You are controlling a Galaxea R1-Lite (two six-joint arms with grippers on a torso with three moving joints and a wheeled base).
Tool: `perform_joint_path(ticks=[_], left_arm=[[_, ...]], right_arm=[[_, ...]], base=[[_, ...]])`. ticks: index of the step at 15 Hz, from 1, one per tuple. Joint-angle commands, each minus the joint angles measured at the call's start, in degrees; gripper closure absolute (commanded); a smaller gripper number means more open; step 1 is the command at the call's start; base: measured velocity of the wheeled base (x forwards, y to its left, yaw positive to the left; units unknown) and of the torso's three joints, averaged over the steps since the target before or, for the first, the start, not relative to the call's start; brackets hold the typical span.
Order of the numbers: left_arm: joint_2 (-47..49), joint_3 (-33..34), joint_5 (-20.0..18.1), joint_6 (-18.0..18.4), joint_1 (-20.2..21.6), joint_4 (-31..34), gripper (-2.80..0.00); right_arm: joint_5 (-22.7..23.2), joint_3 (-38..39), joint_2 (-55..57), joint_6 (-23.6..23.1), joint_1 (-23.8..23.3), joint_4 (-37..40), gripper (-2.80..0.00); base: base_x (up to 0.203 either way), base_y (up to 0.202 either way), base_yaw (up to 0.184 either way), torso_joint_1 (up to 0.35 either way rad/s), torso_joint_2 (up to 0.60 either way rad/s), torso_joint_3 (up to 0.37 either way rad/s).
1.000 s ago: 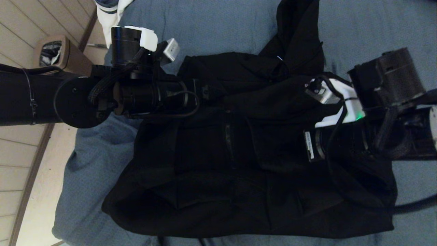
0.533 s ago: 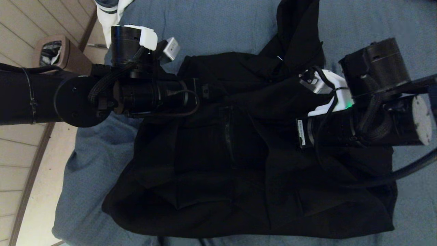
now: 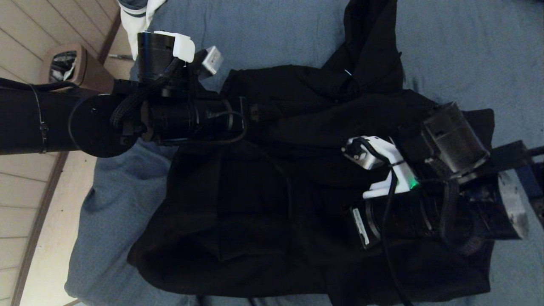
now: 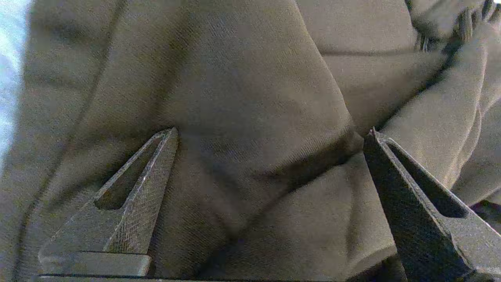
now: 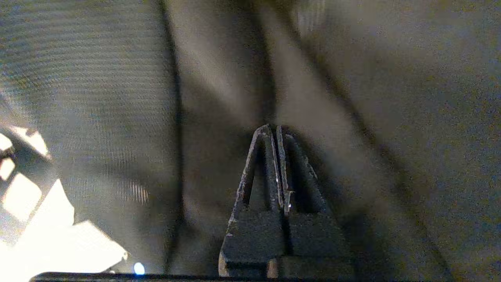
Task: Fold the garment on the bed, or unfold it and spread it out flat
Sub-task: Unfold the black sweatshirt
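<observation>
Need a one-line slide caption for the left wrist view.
Left gripper open, fingers spread over folds of the black hoodie.

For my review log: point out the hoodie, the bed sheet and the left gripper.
hoodie [image 3: 255, 221], head view, front body panel.
bed sheet [image 3: 263, 34], head view, bare fabric above the hoodie.
left gripper [image 4: 270, 133], left wrist view, midway between fingertips.

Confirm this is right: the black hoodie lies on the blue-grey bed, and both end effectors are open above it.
Not quite. Only the left end effector is open; the right end effector is shut, as the right wrist view shows. The black hoodie does lie on the blue-grey bed.
</observation>
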Motion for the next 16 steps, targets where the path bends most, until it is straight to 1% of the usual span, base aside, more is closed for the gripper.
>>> perform_joint_path(ticks=[1, 4, 5, 9, 12, 14, 16], left_arm=[[0.2, -0.7, 0.0, 0.0, 0.7, 0.1, -2.80], [0.7, -1.6, -0.4, -0.1, 1.7, 0.2, -2.80], [0.9, -2.0, -0.9, -0.1, 1.8, 0.3, -2.80], [1.6, -3.7, -1.1, -0.1, 1.9, 1.2, -2.80], [1.9, -4.1, -1.1, -0.1, 2.1, 1.3, -2.80], [1.9, -4.0, -1.1, -0.1, 2.1, 1.4, -2.80], [1.7, -3.7, -1.1, -0.2, 2.1, 1.4, -2.80]], right_arm=[[0.0, 5.2, -3.2, 0.1, 0.4, 0.2, 0.00], [0.0, 12.2, -8.1, 0.1, 0.5, 0.2, 0.00], [0.0, 14.1, -10.1, 0.0, 0.5, 0.2, 0.00], [0.1, 22.8, -16.9, -0.3, 0.6, 0.5, 0.00], [1.7, 28.3, -22.1, -0.6, 2.3, 0.7, 0.00], [2.5, 30.0, -24.5, -1.1, 3.7, 0.7, 0.00], [2.2, 27.2, -23.8, -1.2, 3.1, 0.2, 0.00]], base=[[0.000, 0.000, 0.000, 0.000, 0.00, 0.000], [0.000, 0.000, 0.000, 0.000, 0.00, 0.000], [0.000, 0.000, 0.000, 0.000, 0.00, 0.000], [0.000, 0.000, 0.000, 0.000, 0.00, 0.000], [0.000, 0.000, 0.000, 0.000, 0.00, 0.000], [0.000, 0.000, 0.000, 0.000, 0.00, 0.000], [0.000, 0.000, 0.000, 0.000, 0.00, 0.000]])
